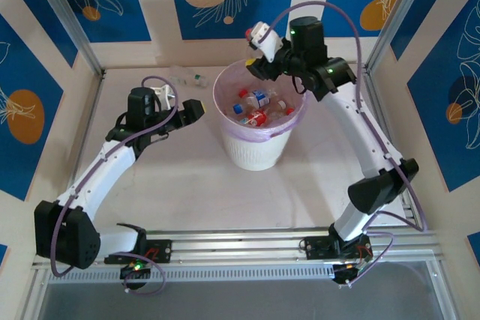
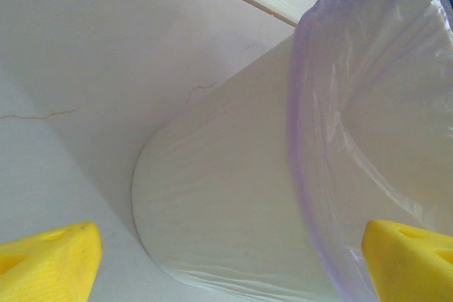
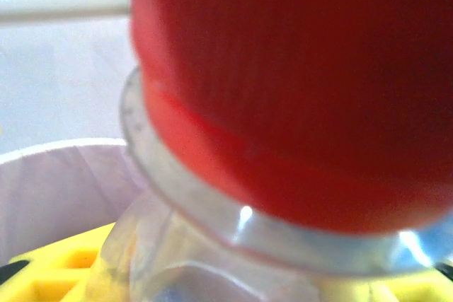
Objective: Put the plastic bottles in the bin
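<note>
The bin is a white ribbed bucket with a pinkish-purple bag over its rim, standing mid-table. Several plastic bottles with red and blue caps lie inside it. My right gripper hangs over the bin's far rim, shut on a clear bottle with a red cap. In the right wrist view that red cap looms close, the bottle's neck between the yellow fingers. Another clear bottle with a green cap lies on the table behind the bin's left side. My left gripper is open beside the bin's wall.
Blue patterned walls enclose the table on three sides, with metal posts at the back corners. An aluminium rail holding both arm bases runs along the near edge. Open tabletop lies in front of the bin.
</note>
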Controlling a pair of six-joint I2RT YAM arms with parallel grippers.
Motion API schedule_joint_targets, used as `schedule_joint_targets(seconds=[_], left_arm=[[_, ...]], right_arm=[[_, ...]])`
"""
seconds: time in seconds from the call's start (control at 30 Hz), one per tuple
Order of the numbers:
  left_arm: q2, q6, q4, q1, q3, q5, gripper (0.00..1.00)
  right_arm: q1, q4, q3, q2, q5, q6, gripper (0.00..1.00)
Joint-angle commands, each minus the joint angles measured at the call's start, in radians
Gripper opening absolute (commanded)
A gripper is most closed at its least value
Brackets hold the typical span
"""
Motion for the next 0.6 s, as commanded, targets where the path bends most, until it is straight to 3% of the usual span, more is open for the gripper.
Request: schedule_joint_targets(seconds=[0.0, 0.23, 0.47, 0.5, 0.57], left_arm=[[0.000, -0.068, 0.103, 0.011, -0.010, 0.060, 0.93], [-0.004, -0.138, 0.181, 0.012, -0.004, 0.118, 0.92], [-0.011, -0.181, 0.232, 0.011, 0.021, 0.138, 0.91], [-0.009, -0.179, 0.230, 0.010, 0.029, 0.138, 0.90], [-0.009, -0.147, 0.186, 0.003, 0.057, 0.117, 0.90]], right_arm=[[0.013, -0.042, 0.000, 0.030, 0.113, -0.175, 0.34], [0.037, -0.082, -0.056, 0.050, 0.138, -0.280, 0.41], [0.056, -0.102, -0.126, 0.013, 0.052, -0.282, 0.66], [0.055, -0.105, -0.127, 0.007, 0.043, -0.279, 0.75], [0.056, -0.100, -0.121, -0.004, 0.028, -0.271, 0.79]])
